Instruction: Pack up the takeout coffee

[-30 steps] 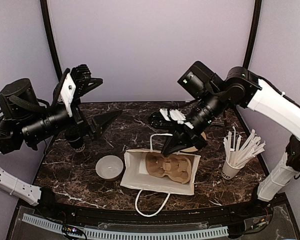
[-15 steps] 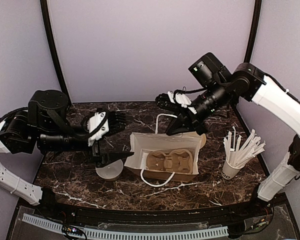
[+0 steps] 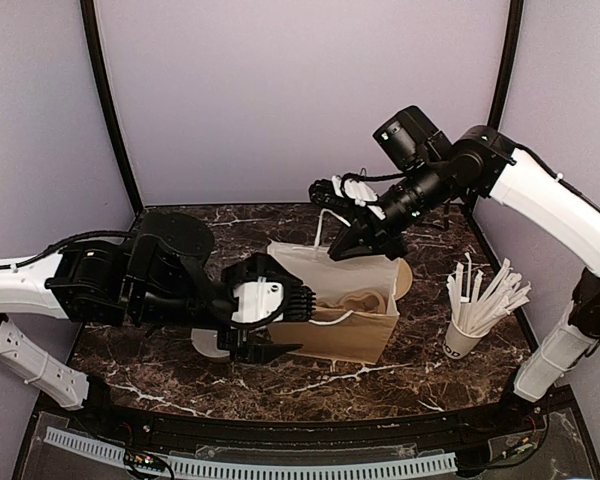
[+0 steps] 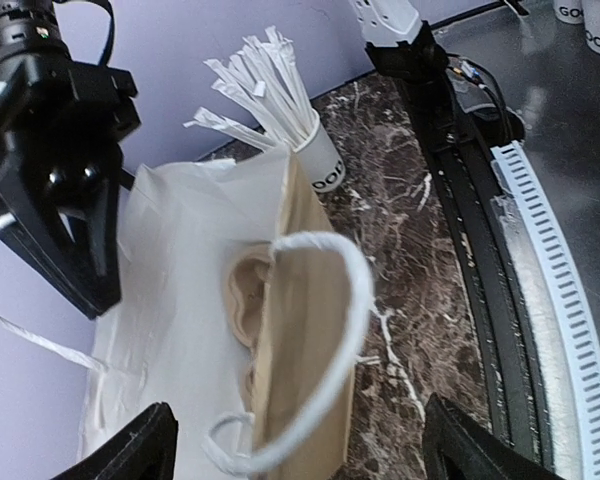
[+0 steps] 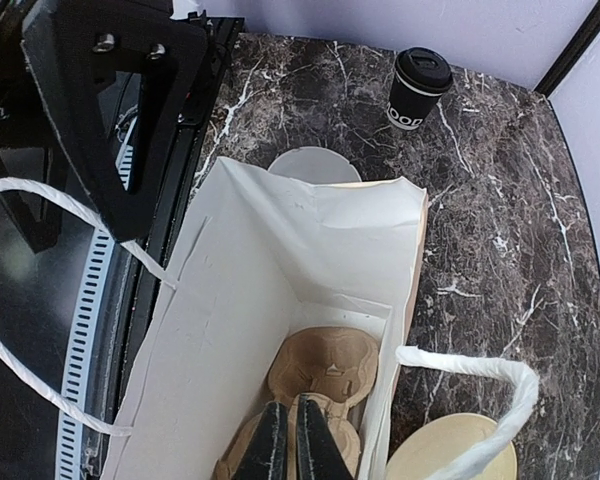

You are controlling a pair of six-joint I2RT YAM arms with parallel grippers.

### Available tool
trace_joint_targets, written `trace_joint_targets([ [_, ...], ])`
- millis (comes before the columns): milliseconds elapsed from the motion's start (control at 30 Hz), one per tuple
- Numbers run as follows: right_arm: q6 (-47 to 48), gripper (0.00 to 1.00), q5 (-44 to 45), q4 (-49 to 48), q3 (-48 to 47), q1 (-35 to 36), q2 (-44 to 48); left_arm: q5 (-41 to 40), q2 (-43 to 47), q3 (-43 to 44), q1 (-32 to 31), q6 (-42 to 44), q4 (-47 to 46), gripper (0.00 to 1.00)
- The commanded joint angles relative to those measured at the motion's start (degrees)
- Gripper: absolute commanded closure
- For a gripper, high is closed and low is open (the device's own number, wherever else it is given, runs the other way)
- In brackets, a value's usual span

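The takeout coffee (image 5: 420, 88), likely light and crushable, is inviting a gentle mid-body grasp; the left gripper (image 4: 305, 445) is starting to close, the right gripper (image 5: 292, 445) sitting closed.

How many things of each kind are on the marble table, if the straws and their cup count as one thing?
Paper bag: 1
Cup carrier, inside the bag: 1
Coffee cup with black lid: 1
Cup of straws: 1
White bowl: 1
Tan round disc: 1
Total: 6
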State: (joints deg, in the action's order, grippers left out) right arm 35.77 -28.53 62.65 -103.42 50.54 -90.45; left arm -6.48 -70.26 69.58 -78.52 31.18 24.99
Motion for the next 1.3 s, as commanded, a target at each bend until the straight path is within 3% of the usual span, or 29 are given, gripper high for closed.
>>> trace_joint_targets([
  [0, -0.8, 0.96, -0.9, -1.3, -1.4, -0.3, -0.3, -4.9, -1.7, -0.3, 0.1, 6.3, -12.3, 0.16],
  [100, -0.8, 0.96, -0.6, -1.9, -1.3, -0.5, -0.1, -1.3, -2.0, 0.6, 0.2, 8.1, -15.4, 0.31],
  [167, -0.9, 0.97, -0.6, -2.1, -2.0, -0.7, -0.2, 1.4, -3.0, 2.9, 0.5, 8.5, -15.6, 0.59],
  [200, -0.9, 0.98, -0.6, -2.2, -2.8, -1.0, -0.3, 1.4, -3.6, 4.0, 0.6, 8.7, -14.5, 0.88],
  [267, -1.4, 1.00, 0.0, -2.7, -5.1, -1.6, -0.7, -0.3, -6.2, 8.0, 0.7, 9.8, -12.0, 0.99],
  [500, -6.0, 1.00, 6.4, -13.8, -15.1, -3.6, -1.0, -6.9, -9.9, 21.2, 1.2, 17.4, -12.7, 1.00],
  [733, -6.4, 1.00, 7.5, -14.7, -24.5, -3.7, -3.3, -6.8, -14.3, 33.3, 1.3, 21.4, -8.4, 1.00],
  [1267, -6.1, 1.00, 8.7, -16.0, -19.4, -3.7, -2.5, -8.8, -14.6, 32.8, 1.3, 20.0, -5.4, 1.00],
])
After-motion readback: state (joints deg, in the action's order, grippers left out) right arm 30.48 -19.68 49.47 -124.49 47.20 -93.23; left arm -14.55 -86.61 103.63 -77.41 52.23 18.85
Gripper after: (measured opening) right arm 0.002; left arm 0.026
